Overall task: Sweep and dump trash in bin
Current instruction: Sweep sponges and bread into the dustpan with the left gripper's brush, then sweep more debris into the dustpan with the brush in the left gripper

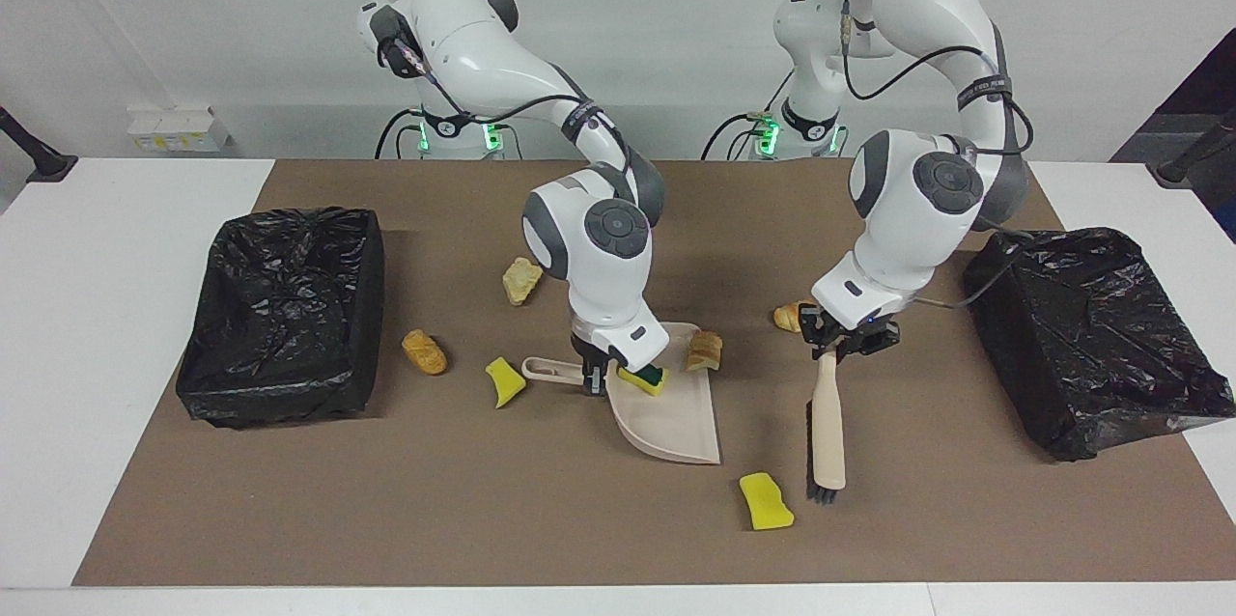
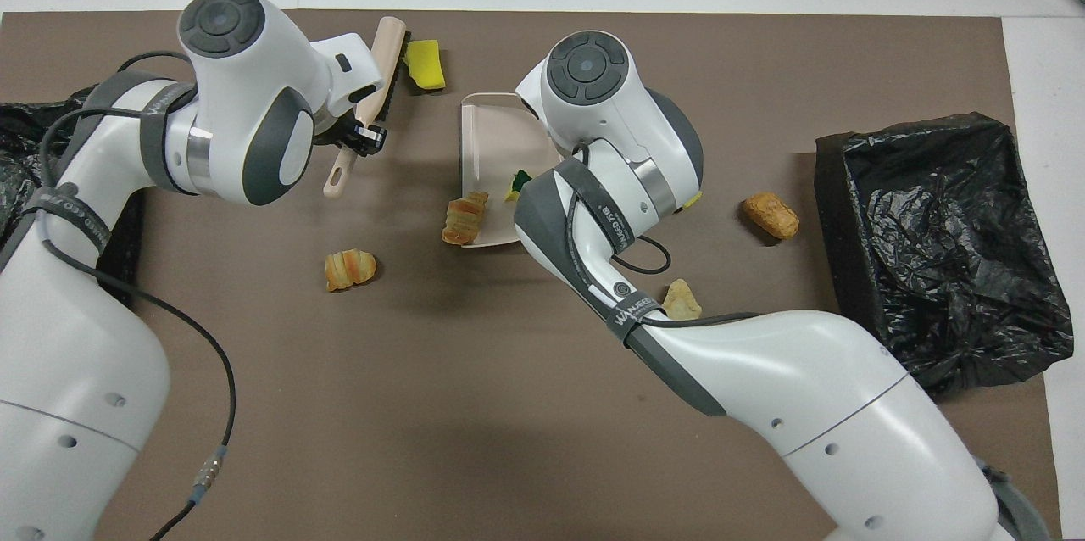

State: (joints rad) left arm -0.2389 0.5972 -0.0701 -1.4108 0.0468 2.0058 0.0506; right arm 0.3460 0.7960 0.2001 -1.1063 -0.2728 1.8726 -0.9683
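Left claw (image 1: 838,338) grips brush (image 1: 828,428); right claw (image 1: 597,377) grips dustpan (image 1: 676,413)

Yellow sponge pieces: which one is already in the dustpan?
The sponge piece with green backing, lying in the dustpan under the right gripper. The other two lie on the brown mat.

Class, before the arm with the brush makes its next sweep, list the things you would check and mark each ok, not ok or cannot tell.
1. Left gripper grips the brush by its handle: ok.
2. Right gripper holds the dustpan by its handle: ok.
3. Brush bristles beside the yellow sponge piece: ok.
4. Dustpan lip flat on the brown mat: cannot tell.
5. Some trash already in the dustpan, a green-backed sponge: ok.
6. All scraps gathered: not ok, several lie loose.
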